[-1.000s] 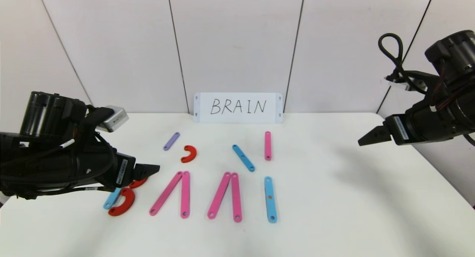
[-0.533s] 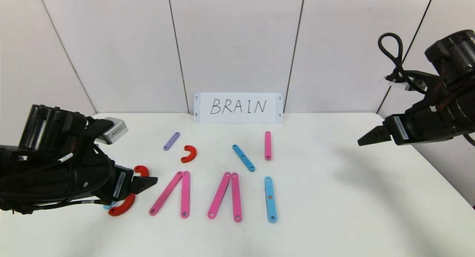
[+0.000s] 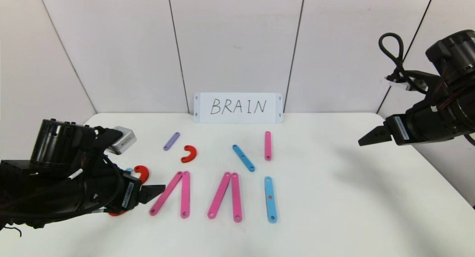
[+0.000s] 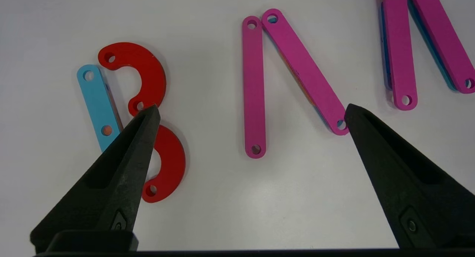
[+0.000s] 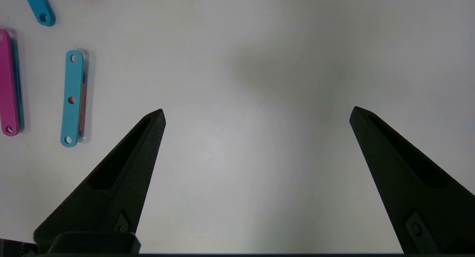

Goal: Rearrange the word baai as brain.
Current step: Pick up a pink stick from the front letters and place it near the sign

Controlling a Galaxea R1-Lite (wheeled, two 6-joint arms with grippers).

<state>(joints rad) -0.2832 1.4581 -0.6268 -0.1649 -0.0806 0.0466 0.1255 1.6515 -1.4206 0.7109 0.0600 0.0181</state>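
The word baai lies in a row near the table's front. Its B is a blue strip (image 4: 97, 105) with two red curves (image 4: 148, 73) (image 4: 172, 157). In the head view only the upper curve (image 3: 142, 172) shows clearly. Then come two pink A shapes (image 3: 174, 194) (image 3: 226, 195) and a blue I strip (image 3: 270, 199). My left gripper (image 3: 157, 190) (image 4: 252, 108) hovers open, spanning the B's curves and the first A's strips (image 4: 254, 86), holding nothing. My right gripper (image 3: 365, 140) (image 5: 258, 110) hangs open above bare table at the right.
Behind the row lie loose pieces: a purple strip (image 3: 171, 141), a red curve (image 3: 189, 154), a slanted blue strip (image 3: 243, 157) and a pink strip (image 3: 268, 145). A white card (image 3: 238, 107) reading BRAIN leans on the back wall.
My left arm has come down toward the front and slightly right, now covering the B's lower curve and uncovering the upper one. The right arm has stayed still.
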